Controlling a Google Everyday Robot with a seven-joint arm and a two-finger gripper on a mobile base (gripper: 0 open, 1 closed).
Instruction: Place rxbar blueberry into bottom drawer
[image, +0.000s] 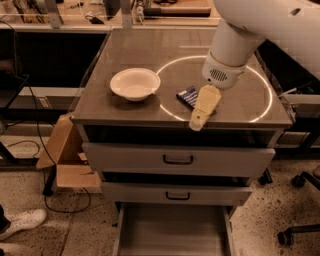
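The rxbar blueberry (187, 95), a small dark blue bar with white lettering, lies flat on the cabinet top to the right of the white bowl. My gripper (201, 114) hangs from the white arm just right of and over the bar's near end, close to the front edge of the top. The bar's right part is hidden behind the gripper. The bottom drawer (172, 231) is pulled out below the two shut upper drawers, and its grey tray holds nothing I can see.
A white bowl (134, 83) stands on the cabinet top (125, 50) at the left. A cardboard box (67, 160) sits on the floor left of the cabinet. An office chair base (300, 231) is at the lower right. A shoe (20, 222) is at the lower left.
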